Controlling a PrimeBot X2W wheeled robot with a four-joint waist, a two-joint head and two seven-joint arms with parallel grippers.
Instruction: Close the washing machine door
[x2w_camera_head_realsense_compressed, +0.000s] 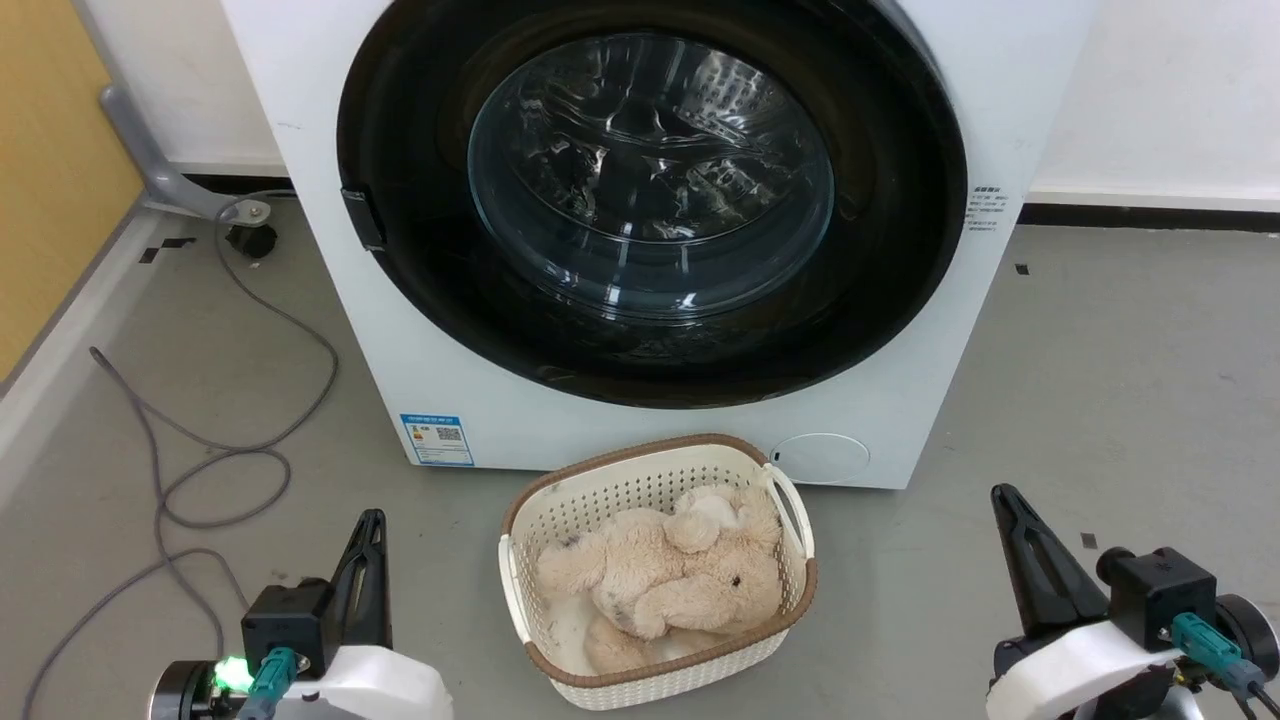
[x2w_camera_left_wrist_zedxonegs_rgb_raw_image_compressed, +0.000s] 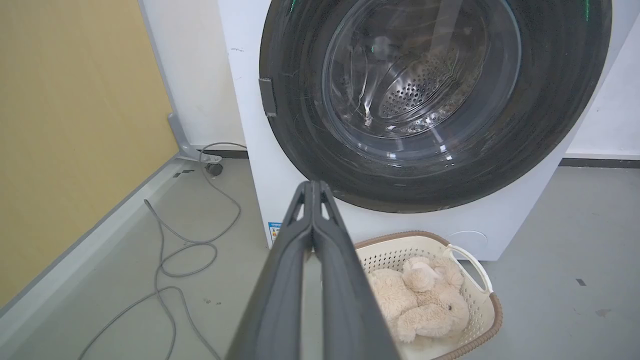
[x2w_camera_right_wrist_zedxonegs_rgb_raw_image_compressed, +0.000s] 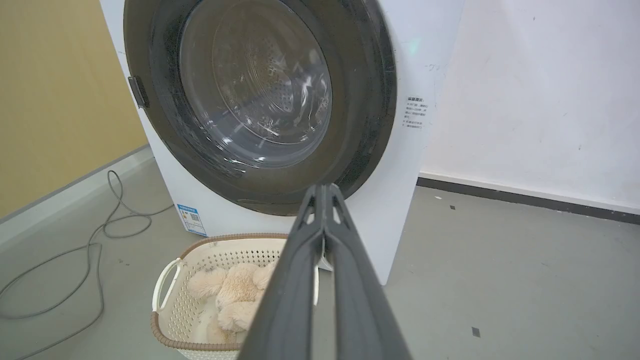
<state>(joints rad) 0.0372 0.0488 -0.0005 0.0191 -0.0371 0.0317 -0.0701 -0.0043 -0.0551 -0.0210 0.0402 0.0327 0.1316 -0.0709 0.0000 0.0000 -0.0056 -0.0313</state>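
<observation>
Washing machine door (x2w_camera_head_realsense_compressed: 650, 190) sits flush against the front of the washing machine (x2w_camera_head_realsense_compressed: 330, 300), at 12 o'clock in your head view. Your left wrist view shows the drum perforations (x2w_camera_left_wrist_zedxonegs_rgb_raw_image_compressed: 415, 92) through the glass, where the head view gives mostly reflections. Left end effector (x2w_camera_head_realsense_compressed: 370, 522) at 7 o'clock and right end effector (x2w_camera_head_realsense_compressed: 1003, 497) at 5 o'clock are both clenched and empty, well apart from the door.
</observation>
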